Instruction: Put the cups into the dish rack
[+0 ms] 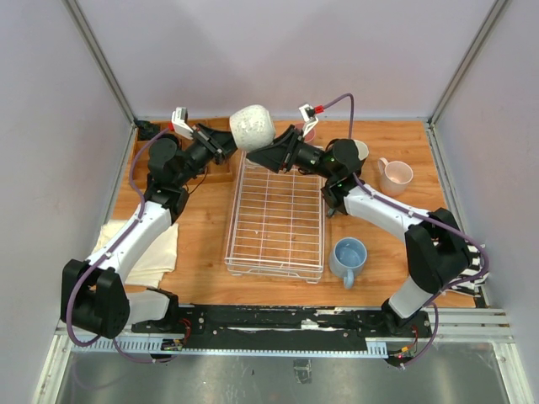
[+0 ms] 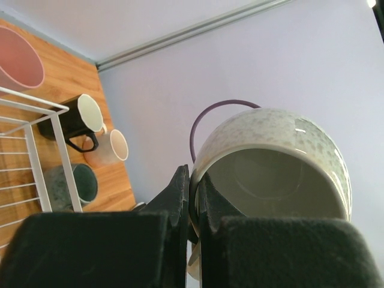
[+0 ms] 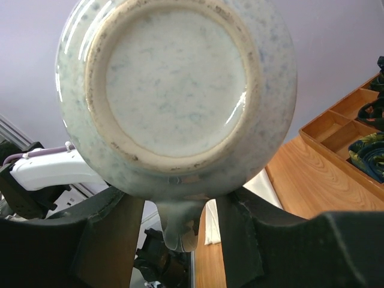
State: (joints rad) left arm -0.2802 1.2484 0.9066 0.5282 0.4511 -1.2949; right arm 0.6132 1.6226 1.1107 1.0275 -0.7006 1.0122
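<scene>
A white speckled mug (image 1: 251, 126) hangs in the air above the far end of the white wire dish rack (image 1: 276, 217). My left gripper (image 1: 229, 145) is shut on its rim (image 2: 193, 180), one finger inside and one outside. My right gripper (image 1: 268, 151) is open at the mug's base, its fingers (image 3: 240, 234) on either side of the handle (image 3: 179, 225). The light blue mug (image 1: 348, 257) and pale pink mug (image 1: 394, 177) stand right of the rack. The left wrist view shows the pink tumbler (image 2: 18, 60), black mug (image 2: 75, 117) and grey-green mug (image 2: 72, 183).
A brown wooden compartment tray (image 1: 215, 172) lies at the far left, also in the right wrist view (image 3: 342, 129). A white cloth (image 1: 143, 244) lies at the near left. Pale walls close in the back and both sides.
</scene>
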